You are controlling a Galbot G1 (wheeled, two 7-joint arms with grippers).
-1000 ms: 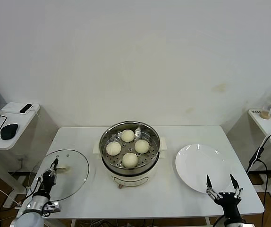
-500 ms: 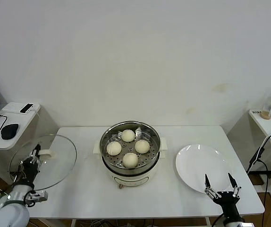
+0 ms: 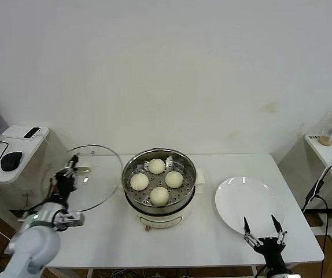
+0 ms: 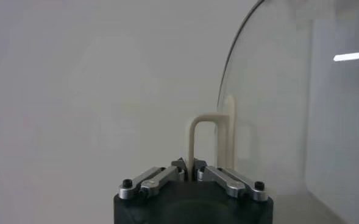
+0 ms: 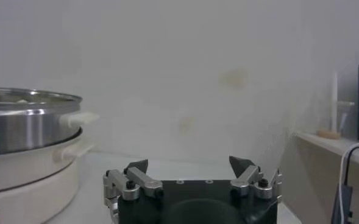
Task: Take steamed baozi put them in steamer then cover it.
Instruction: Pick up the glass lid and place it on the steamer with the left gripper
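Several cream-white baozi (image 3: pixel 157 166) lie on the perforated tray of the steel steamer (image 3: pixel 186 186) at the middle of the table. The clear glass cover (image 3: pixel 96 179) hangs tilted in the air just left of the steamer, above the table's left part. My left gripper (image 3: pixel 70 169) is shut on its cream handle (image 4: pixel 197 143), the loop pinched between the jaws (image 4: pixel 190 173). My right gripper (image 3: pixel 262 229) is open and empty near the front edge, in front of the white plate.
A flat white plate (image 3: pixel 248 204) lies right of the steamer. A side table (image 3: pixel 4 165) with a mouse and devices stands at the far left, another with a cup (image 3: pixel 330 138) at the far right. The steamer's side (image 5: pixel 27 134) shows in the right wrist view.
The left gripper lifted the cover off the table's left part, swung it out to the left, then brought it up and right toward the steamer. The right gripper sank slightly toward the front edge.
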